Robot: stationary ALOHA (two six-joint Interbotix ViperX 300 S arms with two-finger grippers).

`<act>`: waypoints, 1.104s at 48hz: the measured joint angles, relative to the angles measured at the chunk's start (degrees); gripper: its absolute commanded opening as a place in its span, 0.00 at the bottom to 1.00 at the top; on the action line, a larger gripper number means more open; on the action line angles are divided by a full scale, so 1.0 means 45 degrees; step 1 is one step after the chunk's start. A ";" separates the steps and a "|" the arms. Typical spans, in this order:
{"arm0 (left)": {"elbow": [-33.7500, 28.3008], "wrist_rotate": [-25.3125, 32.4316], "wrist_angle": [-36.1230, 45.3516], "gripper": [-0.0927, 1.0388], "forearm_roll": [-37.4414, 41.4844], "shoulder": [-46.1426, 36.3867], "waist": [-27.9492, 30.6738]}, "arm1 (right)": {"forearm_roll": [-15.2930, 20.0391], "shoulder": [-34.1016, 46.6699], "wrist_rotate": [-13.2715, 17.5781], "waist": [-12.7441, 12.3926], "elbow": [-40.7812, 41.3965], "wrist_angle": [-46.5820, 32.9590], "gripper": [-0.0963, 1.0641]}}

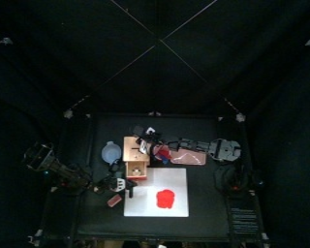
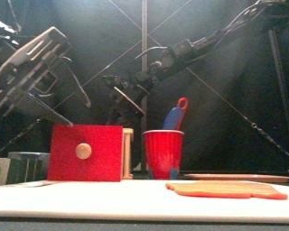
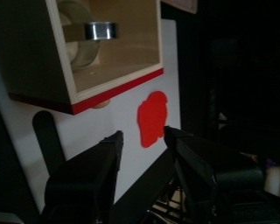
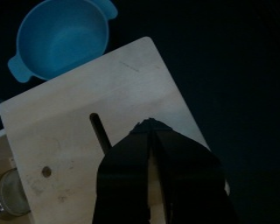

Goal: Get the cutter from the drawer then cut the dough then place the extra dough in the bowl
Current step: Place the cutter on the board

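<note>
While the round metal cutter [image 3: 99, 31] is lying in the open drawer of the pale wooden box with a red drawer front [image 3: 119, 87], at the white cutting board's [image 1: 177, 179] back left corner, the left gripper [image 3: 143, 138] is hovering released near the drawer. The right gripper [image 4: 154, 131] is hanging clenched, empty, over the box. A flat red dough disc [image 1: 165, 201] is lying on the board.

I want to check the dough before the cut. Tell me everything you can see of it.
The dough is one flat red piece, soft-looking, with an uneven, lobed outline rather than a clean circle. It looks whole, and no cut mark shows. It lies flat near the middle of the white board, in front of the wooden box and apart from it. From the front it reads as a thin slab. Only the board touches it.
</note>
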 measured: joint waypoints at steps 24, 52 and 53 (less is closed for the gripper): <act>0.2383 -0.0078 0.0488 0.79 0.4766 -0.1719 0.1387 | -0.0723 -0.1797 0.0039 0.2441 0.1133 0.0586 0.74; 0.2773 -0.0039 0.0488 0.79 0.4941 -0.2520 0.1875 | -0.0918 -0.0859 0.0059 0.2969 0.1582 -0.0195 0.74; 0.2793 -0.0039 0.0488 0.79 0.4941 -0.2500 0.1875 | -0.0938 -0.0820 0.0059 0.2969 0.1582 -0.0195 0.74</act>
